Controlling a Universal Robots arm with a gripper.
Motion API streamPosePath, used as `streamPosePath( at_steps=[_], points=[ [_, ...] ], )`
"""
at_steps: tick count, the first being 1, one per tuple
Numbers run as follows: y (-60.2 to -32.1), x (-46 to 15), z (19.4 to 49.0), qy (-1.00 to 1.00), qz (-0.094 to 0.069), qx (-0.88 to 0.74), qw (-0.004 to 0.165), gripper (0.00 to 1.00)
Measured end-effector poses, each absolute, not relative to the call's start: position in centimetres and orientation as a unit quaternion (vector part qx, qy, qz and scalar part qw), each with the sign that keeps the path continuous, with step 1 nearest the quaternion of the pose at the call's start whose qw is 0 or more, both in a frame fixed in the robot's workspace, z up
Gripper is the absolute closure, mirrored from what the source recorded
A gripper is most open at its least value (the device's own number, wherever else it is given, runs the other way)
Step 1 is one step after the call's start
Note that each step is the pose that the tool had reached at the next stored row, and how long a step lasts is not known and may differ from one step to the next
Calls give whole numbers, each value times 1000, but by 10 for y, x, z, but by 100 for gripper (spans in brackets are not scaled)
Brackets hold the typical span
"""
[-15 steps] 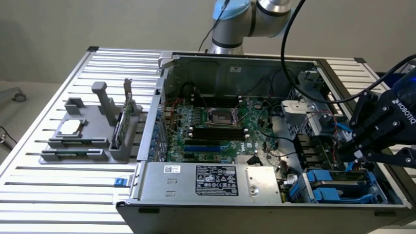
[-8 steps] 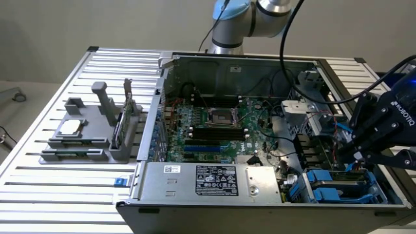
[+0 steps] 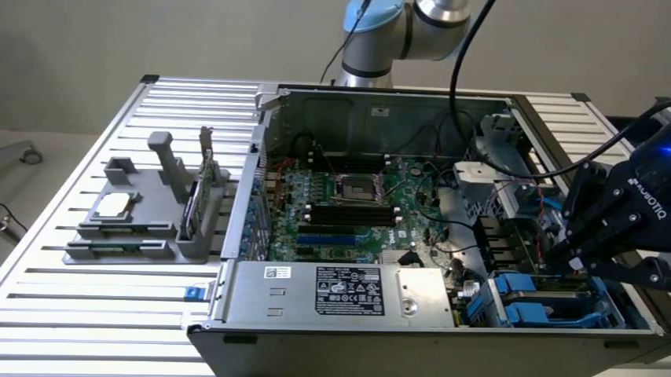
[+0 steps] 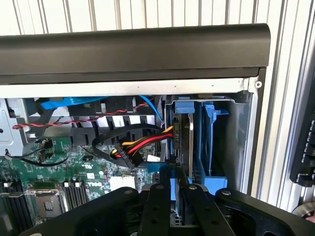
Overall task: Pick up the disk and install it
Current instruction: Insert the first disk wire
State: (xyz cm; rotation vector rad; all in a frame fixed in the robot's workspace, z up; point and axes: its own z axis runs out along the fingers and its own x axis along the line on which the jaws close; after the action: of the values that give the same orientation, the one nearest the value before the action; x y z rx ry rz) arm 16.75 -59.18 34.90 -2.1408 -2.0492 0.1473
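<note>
In the exterior view my black gripper [image 3: 566, 263] hangs over the drive bay at the right front corner of the open computer case [image 3: 346, 106]. It is shut on the disk [image 3: 561, 276], of which only a thin edge shows below the fingers. In the wrist view the disk [image 4: 189, 142] stands on edge, a grey plate in a blue carrier, reaching down into the bay beside another blue carrier [image 4: 209, 142]. My gripper [image 4: 173, 179] closes on its near end, and a strip of blue shows between the fingers [image 4: 157, 206].
Red, yellow and black cables [image 4: 135, 147] lie close beside the bay. The motherboard [image 3: 346, 204] fills the case floor, and the power supply [image 3: 335, 290] sits at the front. On the slatted table [image 3: 105, 314], a grey fixture [image 3: 147, 212] holds a small silver chip and an upright card.
</note>
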Motion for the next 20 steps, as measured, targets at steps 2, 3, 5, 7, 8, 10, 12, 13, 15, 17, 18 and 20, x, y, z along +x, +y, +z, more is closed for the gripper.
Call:
streamPosePath(
  at_steps=[2, 3, 5, 7, 8, 10, 12, 13, 15, 17, 18, 20],
  points=[
    [-593, 167, 347, -688, 49, -719, 87, 84],
    [-594, 167, 346, -688, 49, -719, 87, 84],
    [-595, 166, 345, -688, 48, -718, 86, 84],
    [-595, 166, 343, -689, 47, -718, 86, 84],
    [-595, 166, 342, -689, 47, -718, 85, 84],
    [-595, 166, 341, -690, 46, -717, 85, 84],
    [-595, 166, 341, -691, 45, -717, 84, 84],
    [-595, 166, 341, -691, 45, -716, 85, 84],
    [-595, 166, 341, -692, 44, -716, 85, 84],
    [-595, 166, 340, -692, 43, -715, 85, 84],
    [-595, 166, 340, -692, 43, -715, 86, 84],
    [-595, 166, 340, -693, 43, -714, 86, 84]
  ],
)
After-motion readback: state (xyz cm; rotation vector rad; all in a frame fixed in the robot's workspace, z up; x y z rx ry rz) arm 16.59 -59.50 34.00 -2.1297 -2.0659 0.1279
